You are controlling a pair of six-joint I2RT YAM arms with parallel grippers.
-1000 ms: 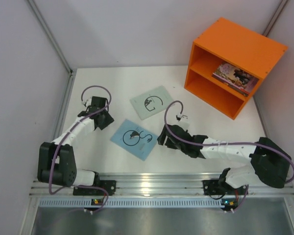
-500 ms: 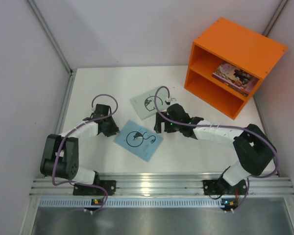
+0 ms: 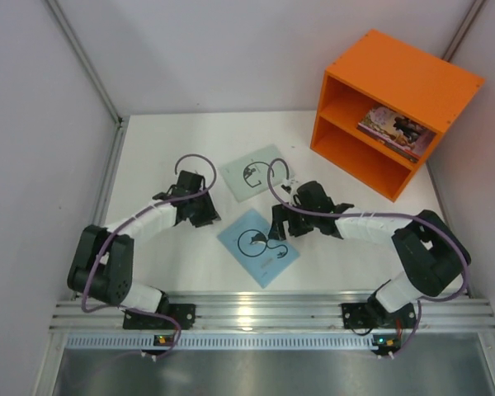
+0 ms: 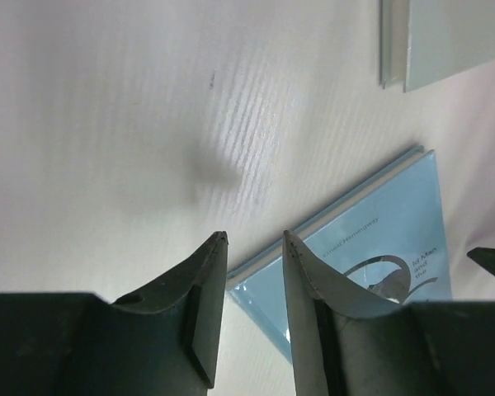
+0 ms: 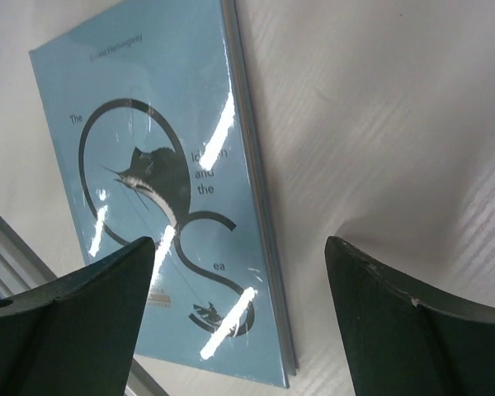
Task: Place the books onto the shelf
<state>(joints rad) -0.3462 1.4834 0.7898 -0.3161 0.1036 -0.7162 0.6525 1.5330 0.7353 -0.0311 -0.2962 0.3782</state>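
Shelf (image 3: 396, 107) sits at the far right corner, open fronts facing the arms. A stack of books (image 3: 396, 128) already lies in its upper compartment, the lower one is bare.

Main risk I see: the counter (image 3: 165, 148) is slick and both remaining books lie flat on it. There is no raised edge to pinch, so a descending finger may just skate the book toward the near rail (image 3: 256, 309) or jam on the surface. Second risk: both arms crowd the same book and could clash wrists.

Left arm (image 3: 148, 221) is folded at the elbow, forearm reaching right and low. Right arm (image 3: 371, 224) has its elbow out right, forearm stretched left, wrist tipped down.

Light blue book (image 3: 257, 247) lies front centre between the two wrists. Pale green book (image 3: 253, 172) lies behind it, apart.

Right end effector (image 5: 239, 280) is spread wide and empty, hanging over the blue book's long edge. Left end effector (image 4: 254, 272) has only a narrow gap, holds nothing, tips just beside the book's corner, contact unclear.
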